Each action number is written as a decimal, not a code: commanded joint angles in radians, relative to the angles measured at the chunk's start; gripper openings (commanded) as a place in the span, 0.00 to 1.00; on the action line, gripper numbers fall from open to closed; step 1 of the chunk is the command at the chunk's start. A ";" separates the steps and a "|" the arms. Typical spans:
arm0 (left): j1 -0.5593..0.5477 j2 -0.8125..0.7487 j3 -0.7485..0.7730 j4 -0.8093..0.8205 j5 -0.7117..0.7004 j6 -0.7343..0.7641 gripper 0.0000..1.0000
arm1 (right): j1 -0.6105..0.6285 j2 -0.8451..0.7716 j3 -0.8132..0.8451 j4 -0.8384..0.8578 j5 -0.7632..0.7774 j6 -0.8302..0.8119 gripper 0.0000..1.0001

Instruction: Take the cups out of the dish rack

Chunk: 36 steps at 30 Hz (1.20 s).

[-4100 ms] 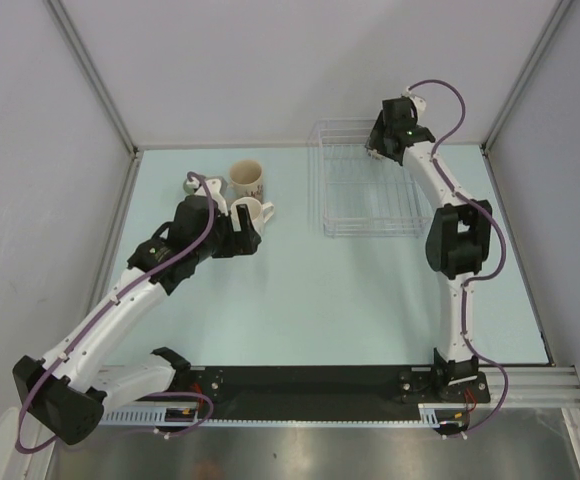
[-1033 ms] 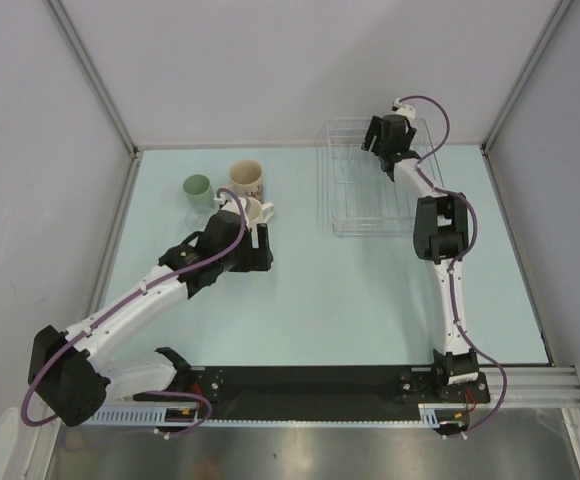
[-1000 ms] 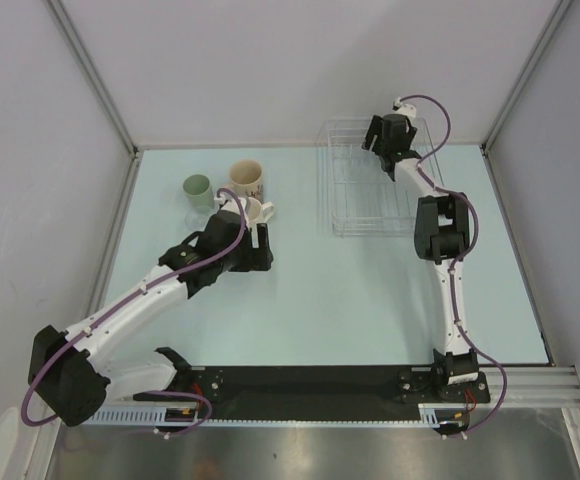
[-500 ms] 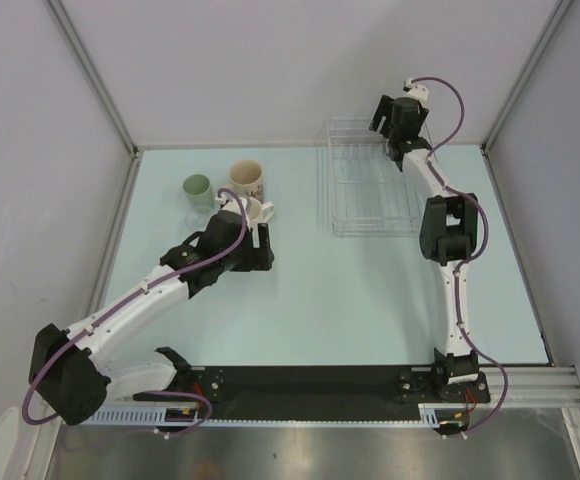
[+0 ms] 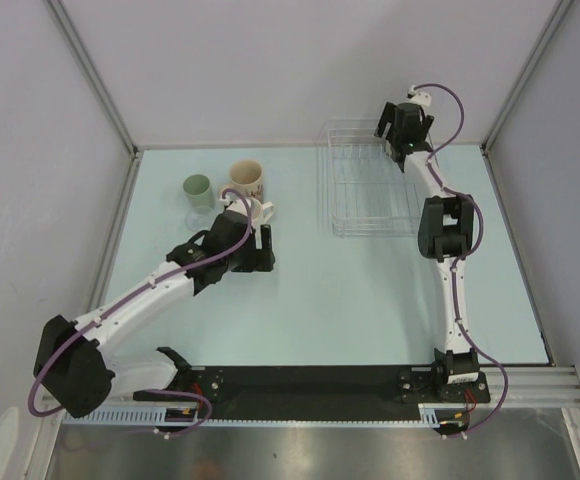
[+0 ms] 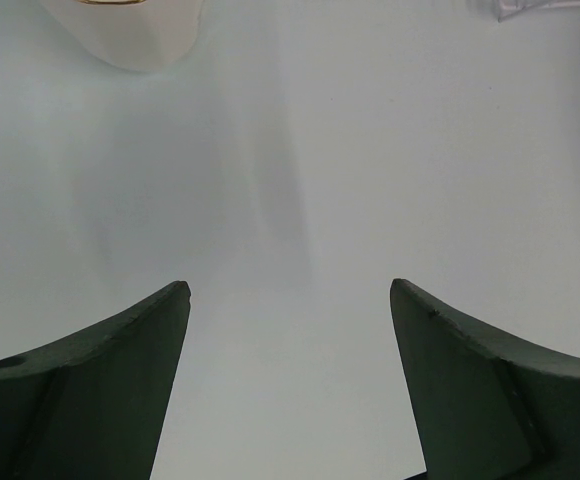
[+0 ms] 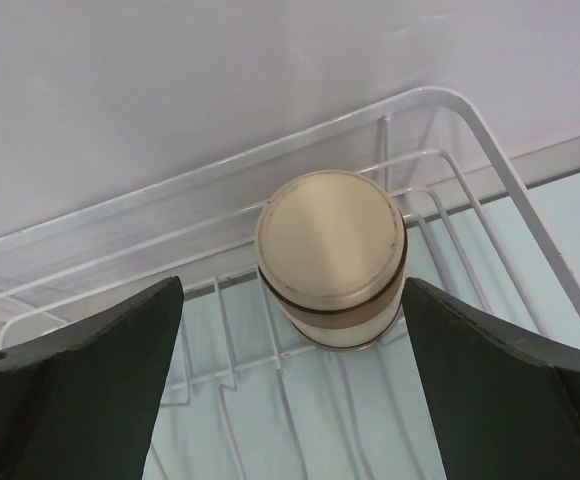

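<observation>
The white wire dish rack (image 5: 367, 190) stands at the back right. In the right wrist view a tan, brown-banded cup (image 7: 332, 258) sits upside down in the rack's (image 7: 490, 170) far corner. My right gripper (image 7: 292, 286) is open, one finger on each side of the cup, not touching it. In the top view my right gripper (image 5: 402, 124) hides this cup. A pale green cup (image 5: 197, 190), a cream printed cup (image 5: 247, 178) and a white handled cup (image 5: 258, 210) stand on the table at the left. My left gripper (image 5: 262, 250) is open and empty just in front of the white cup (image 6: 135, 35).
The pale blue table (image 5: 370, 300) is walled by grey panels at the back and both sides. A corner of the rack (image 6: 555, 8) shows at the top right of the left wrist view. The black base rail (image 5: 310, 382) runs along the near edge.
My left gripper has come down lower, still open. My right gripper has shifted over the rack's far right corner.
</observation>
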 commanded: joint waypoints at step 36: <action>-0.009 0.086 0.021 0.064 0.016 0.027 0.86 | -0.033 0.108 0.098 0.040 0.027 -0.012 0.40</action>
